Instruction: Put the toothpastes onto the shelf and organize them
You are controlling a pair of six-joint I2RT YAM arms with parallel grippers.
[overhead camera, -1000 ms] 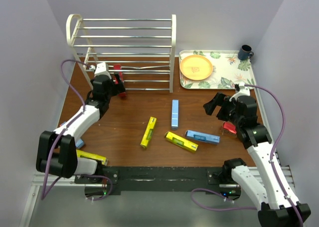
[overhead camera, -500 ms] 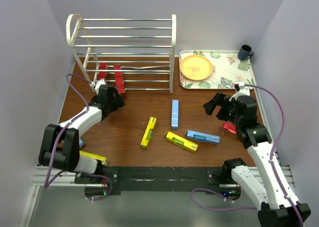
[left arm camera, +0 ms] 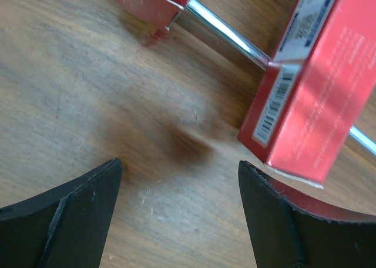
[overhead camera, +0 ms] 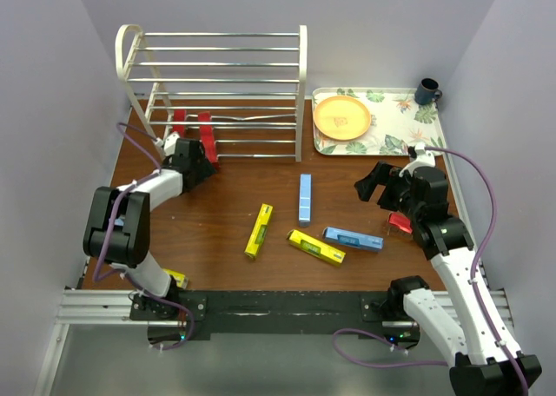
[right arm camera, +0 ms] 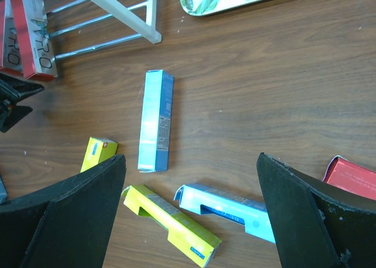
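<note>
Red carton (right arm camera: 34, 42): "PRO" legible; other print unreadable.

The left arm (overhead camera: 156, 185) and right arm (overhead camera: 460, 261) share white shells between black joint housings, each trailing a purple cable (overhead camera: 493, 207) (looping loose). The left gripper (left arm camera: 179, 168) and right gripper (right arm camera: 189, 157) end in matte black wedge-shaped fingers (left arm camera: 70, 221).

The left gripper (left arm camera: 179, 218) hangs low over the brown wooden tabletop (left arm camera: 88, 91), its two black fingers (left arm camera: 64, 215) spread wide with only bare wood between them. Just beyond the right finger, a red toothpaste carton (left arm camera: 317, 97) lies across a shiny shelf bar (left arm camera: 226, 33), barcode end toward the camera. A second red carton (left arm camera: 147, 0) shows at the frame's top.
</note>
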